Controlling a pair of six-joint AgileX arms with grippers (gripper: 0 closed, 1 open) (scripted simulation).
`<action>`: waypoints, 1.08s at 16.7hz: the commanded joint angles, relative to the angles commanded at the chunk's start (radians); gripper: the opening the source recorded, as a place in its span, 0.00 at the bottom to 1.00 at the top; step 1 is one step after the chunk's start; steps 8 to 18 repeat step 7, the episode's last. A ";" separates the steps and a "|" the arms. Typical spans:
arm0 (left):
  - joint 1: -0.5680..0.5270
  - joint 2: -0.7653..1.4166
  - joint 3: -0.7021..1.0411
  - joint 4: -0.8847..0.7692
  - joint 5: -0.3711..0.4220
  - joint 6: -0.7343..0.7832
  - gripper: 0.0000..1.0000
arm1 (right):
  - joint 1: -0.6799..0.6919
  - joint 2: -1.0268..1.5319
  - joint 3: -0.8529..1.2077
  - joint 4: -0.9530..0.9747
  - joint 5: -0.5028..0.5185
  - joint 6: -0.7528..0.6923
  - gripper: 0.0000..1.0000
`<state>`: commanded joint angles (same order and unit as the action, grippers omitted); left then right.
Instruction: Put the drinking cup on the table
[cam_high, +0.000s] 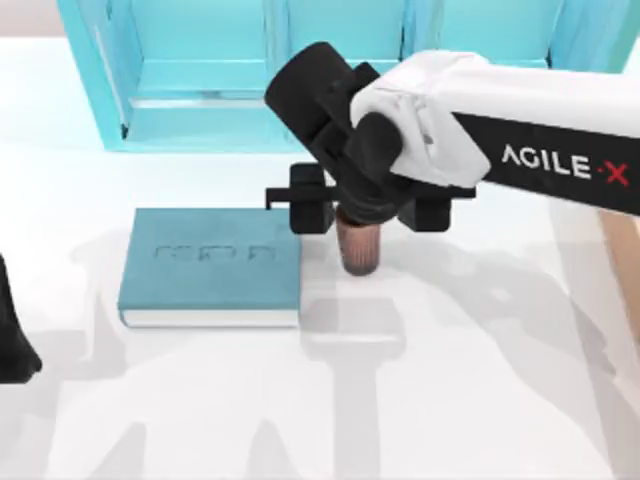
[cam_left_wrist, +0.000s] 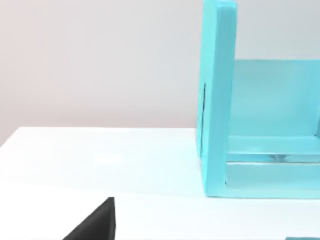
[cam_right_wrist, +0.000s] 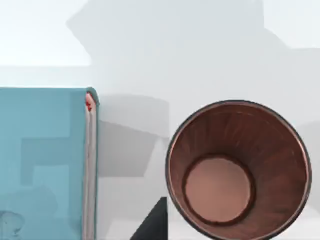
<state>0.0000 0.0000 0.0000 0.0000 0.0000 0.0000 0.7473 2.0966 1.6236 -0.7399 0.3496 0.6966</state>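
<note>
The right claw (cam_high: 362, 215) hangs directly over the drinking cup (cam_high: 360, 247), reaching in from the right side of the surface, and the cup sits straight below it with its long axis upright and its open mouth facing up into the wrist camera, where the dark coppery interior (cam_right_wrist: 235, 170) is seen from above. Whether the fingers are closed on the rim or have let go cannot be told, since the wrist hides them from above. The cup's base looks to be at or very close to the white surface (cam_high: 450, 400), casting a shadow just beneath, though contact is not certain. Just beside the claw, toward the left, lies a teal hardcover book (cam_high: 210, 265), flat, its near edge close to the cup but apart from it. Beyond the claw stands a light-blue shelf cabinet (cam_high: 300, 80) along the far edge. The left claw (cam_high: 12, 340) is parked well away at the left edge, so the right arm is the nearer one. The likely next need is a clean vertical release.
</note>
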 joint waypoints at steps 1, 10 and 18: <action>0.000 0.000 0.000 0.000 0.000 0.000 1.00 | 0.000 0.000 0.000 0.000 0.000 0.000 0.98; 0.000 0.000 0.000 0.000 0.000 0.000 1.00 | 0.000 0.000 0.000 0.000 0.000 0.000 1.00; 0.000 0.000 0.000 0.000 0.000 0.000 1.00 | 0.000 0.000 0.000 0.000 0.000 0.000 1.00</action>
